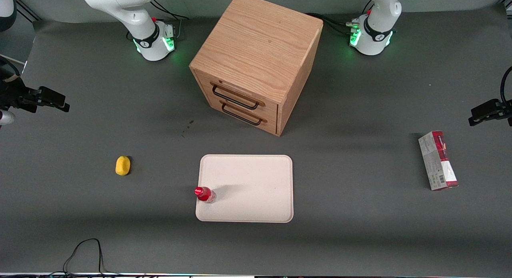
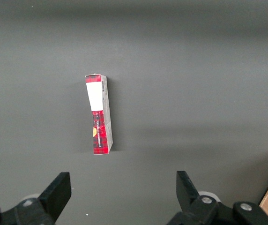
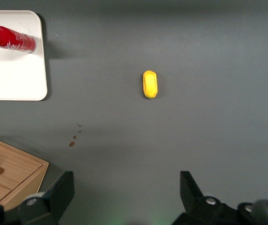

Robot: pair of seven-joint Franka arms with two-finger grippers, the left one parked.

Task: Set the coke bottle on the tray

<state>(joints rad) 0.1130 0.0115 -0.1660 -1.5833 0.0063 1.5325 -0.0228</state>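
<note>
The coke bottle [image 1: 205, 194], small and red with a red cap, stands upright on the cream tray [image 1: 252, 182], close to the tray's edge toward the working arm's end. The right wrist view also shows the bottle [image 3: 10, 38] on the tray [image 3: 12, 77]. My right gripper [image 3: 125, 180] is open and empty. It is held high over the working arm's end of the table [image 1: 60, 104], well away from the bottle and tray, with nothing between its fingers.
A yellow lump [image 1: 123, 165] [image 3: 150, 84] lies on the mat between the gripper and the tray. A wooden two-drawer cabinet [image 1: 256, 58] stands farther from the camera than the tray. A red-and-grey carton [image 1: 438, 160] lies toward the parked arm's end.
</note>
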